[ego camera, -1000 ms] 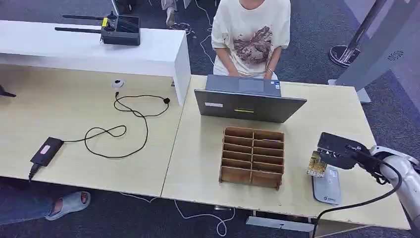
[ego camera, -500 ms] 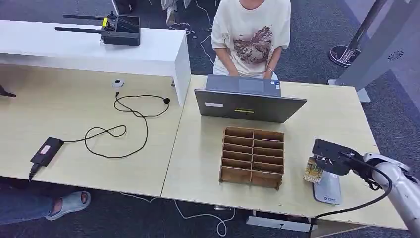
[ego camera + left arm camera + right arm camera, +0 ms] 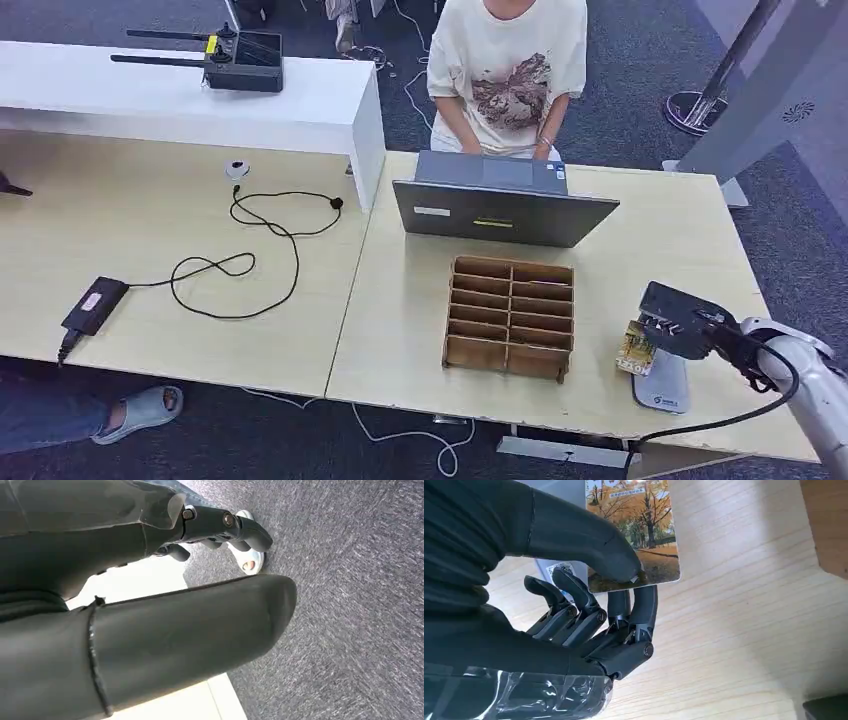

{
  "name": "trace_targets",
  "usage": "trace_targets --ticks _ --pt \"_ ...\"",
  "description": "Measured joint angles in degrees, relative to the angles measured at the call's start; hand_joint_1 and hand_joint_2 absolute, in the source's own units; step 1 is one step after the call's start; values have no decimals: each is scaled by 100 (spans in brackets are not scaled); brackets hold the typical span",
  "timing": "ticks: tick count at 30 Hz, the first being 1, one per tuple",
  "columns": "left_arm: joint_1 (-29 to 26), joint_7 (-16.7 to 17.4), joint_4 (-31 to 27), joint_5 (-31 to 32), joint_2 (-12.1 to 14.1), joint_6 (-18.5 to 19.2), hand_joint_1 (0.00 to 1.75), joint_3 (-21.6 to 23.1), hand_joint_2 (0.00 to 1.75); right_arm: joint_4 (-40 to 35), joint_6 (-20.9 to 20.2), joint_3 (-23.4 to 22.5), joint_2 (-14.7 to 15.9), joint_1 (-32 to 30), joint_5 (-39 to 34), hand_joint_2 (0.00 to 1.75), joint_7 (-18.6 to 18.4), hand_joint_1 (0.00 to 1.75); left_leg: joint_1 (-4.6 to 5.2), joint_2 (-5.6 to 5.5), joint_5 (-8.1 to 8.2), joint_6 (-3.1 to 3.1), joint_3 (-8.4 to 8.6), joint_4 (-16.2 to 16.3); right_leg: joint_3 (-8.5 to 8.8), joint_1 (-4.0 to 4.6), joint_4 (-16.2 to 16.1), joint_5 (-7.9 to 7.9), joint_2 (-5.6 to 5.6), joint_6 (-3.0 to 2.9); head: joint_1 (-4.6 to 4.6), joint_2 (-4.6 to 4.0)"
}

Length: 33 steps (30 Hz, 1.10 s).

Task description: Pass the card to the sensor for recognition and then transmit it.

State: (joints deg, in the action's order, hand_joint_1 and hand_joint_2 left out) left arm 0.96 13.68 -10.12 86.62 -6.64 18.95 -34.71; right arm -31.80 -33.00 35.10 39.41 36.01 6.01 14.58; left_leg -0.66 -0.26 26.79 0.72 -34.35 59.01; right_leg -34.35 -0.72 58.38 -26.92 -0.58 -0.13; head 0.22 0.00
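Observation:
My right hand [image 3: 680,322] reaches in from the right over the table's front right part and holds a card [image 3: 636,347] printed with autumn trees. In the right wrist view the thumb presses the card [image 3: 634,530] against the fingers [image 3: 624,610]. The card hangs at the left edge of the grey sensor pad [image 3: 662,382], which lies flat near the table's front edge. That pad [image 3: 556,490] shows behind the card in the wrist view. My left hand [image 3: 150,595] hangs beside the table over grey carpet, its fingers curled with nothing in them.
A wooden compartment box [image 3: 511,317] stands left of my right hand. Behind it is an open laptop [image 3: 503,208], with a person [image 3: 508,70] seated at it. A black cable [image 3: 245,255] and power adapter [image 3: 93,304] lie on the left table.
My right hand dropped with the card from above the sensor pad to its left edge, then shifted slightly right. Nothing else moved.

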Motion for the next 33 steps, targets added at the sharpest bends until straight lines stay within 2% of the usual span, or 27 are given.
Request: trace_targets --ticks 13,21,26,33 --pt "-1 -59 0 0 2 -42 0 0 0 52 -116 -549 190 -316 -267 175 105 175 1 0 1 -1 -1 0 0 -1 -2 0 0 0 0 2" --pt "0 55 0 11 0 -39 0 2 0 120 -77 -841 289 -490 -256 175 116 175 0 1 1 -1 0 0 0 0 -1 0 3 0 0 0" --pt "11 114 0 11 0 -31 0 2 0 149 -65 -946 258 -524 -13 175 52 175 -1 0 1 -1 -1 0 0 1 1 0 1 0 0 0" --pt "17 105 0 11 -2 -28 0 2 0 240 111 -1001 48 -529 251 175 6 175 0 0 0 0 0 -1 0 0 0 0 1 0 0 0"
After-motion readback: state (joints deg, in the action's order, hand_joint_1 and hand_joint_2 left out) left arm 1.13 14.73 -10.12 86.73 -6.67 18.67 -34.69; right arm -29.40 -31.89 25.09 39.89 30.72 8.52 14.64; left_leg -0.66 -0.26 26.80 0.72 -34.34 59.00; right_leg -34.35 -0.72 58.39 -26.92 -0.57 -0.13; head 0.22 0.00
